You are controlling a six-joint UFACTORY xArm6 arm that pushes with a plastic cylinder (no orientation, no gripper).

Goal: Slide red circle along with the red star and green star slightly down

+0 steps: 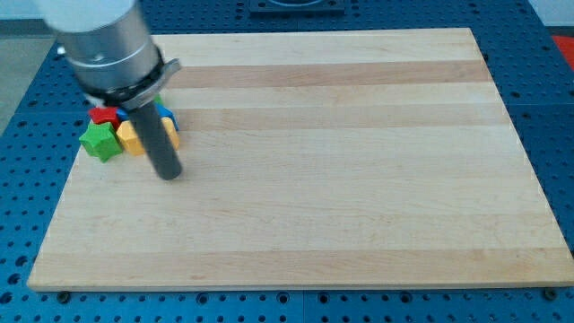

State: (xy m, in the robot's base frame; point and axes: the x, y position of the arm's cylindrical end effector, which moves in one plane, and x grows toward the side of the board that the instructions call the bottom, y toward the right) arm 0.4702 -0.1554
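A red block [106,115], its shape not made out, is seen near the left edge of the wooden board [359,179], partly hidden under the arm's grey body [103,40]. Touching it on the lower left is the green star [100,141]. A yellow block [131,138] is placed just to the right of the green star, and a blue block [167,117] with another yellow piece [173,137] is seen further right of the red block, behind the rod. A second red block cannot be told apart. No claw is fitted; my tip [168,174] rests on the board just below and to the right of the cluster.
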